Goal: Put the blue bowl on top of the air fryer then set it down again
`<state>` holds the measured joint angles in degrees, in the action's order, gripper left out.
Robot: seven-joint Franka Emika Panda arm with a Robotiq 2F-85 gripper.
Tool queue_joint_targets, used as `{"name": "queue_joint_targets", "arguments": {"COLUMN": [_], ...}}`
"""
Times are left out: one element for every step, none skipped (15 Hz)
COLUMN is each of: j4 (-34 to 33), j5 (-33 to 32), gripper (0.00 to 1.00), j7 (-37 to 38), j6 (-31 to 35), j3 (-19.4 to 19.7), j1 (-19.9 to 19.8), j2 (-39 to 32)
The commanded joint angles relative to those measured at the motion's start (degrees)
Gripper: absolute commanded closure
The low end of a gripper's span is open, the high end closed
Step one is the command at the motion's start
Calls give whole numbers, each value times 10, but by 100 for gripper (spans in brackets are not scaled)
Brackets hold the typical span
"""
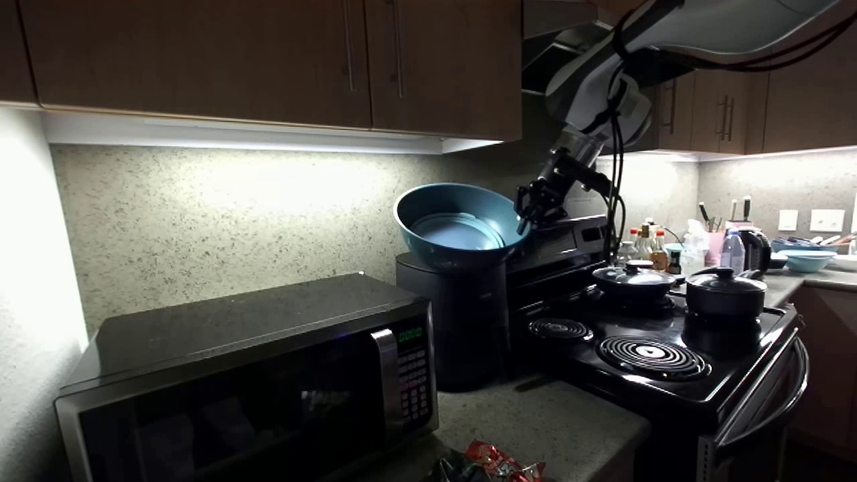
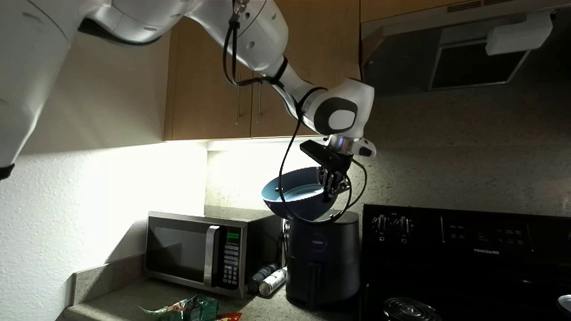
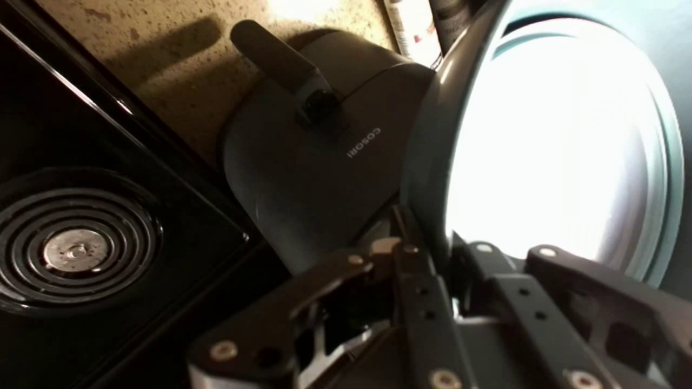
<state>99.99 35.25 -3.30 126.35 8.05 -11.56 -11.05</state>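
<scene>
The blue bowl (image 1: 462, 258) is tilted, its open side partly facing sideways, at the top of the black air fryer (image 1: 462, 335). In an exterior view the bowl (image 2: 296, 208) overhangs the microwave side of the air fryer (image 2: 323, 254). I cannot tell whether its base touches the flat top. My gripper (image 1: 524, 219) is shut on the bowl's stove-side rim, also in an exterior view (image 2: 332, 191). In the wrist view the fingers (image 3: 432, 237) pinch the bowl wall (image 3: 427, 156), one inside and one outside. The air fryer's front and handle (image 3: 303, 173) show below.
A microwave (image 1: 268, 375) stands beside the air fryer. Two cans (image 2: 273, 281) lie between them. Snack bags (image 2: 192, 307) lie at the counter front. The stove (image 1: 643, 348) with lidded pots is on the opposite side. Wall cabinets (image 1: 268, 60) and a range hood (image 2: 446, 58) hang above.
</scene>
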Motion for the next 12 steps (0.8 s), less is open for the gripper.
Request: {"name": "queue_joint_targets", "arguments": {"j4": [-40, -47, -58, -66, -73, -77, -81, -82, -87, -89, -92, -99], "j5": [21, 18, 9, 1, -3, -7, -14, -20, -34, -43, -51, -54], "gripper": [93, 93, 93, 94, 93, 93, 93, 93, 94, 94, 94, 94], "j7": [53, 64, 84, 101, 117, 131, 146, 159, 174, 183, 192, 199], "j6": [33, 37, 36, 33, 24, 23, 13, 8, -6, -17, -21, -31], "j3": [-12, -12, -13, -12, -10, -8, -6, -4, -2, -2, -2, -3], "j1": [7, 7, 9, 9, 8, 7, 6, 6, 6, 6, 6, 6], "j2": [-10, -14, -22, -28, -33, -38, -41, -44, -48, -51, -54, -57]}}
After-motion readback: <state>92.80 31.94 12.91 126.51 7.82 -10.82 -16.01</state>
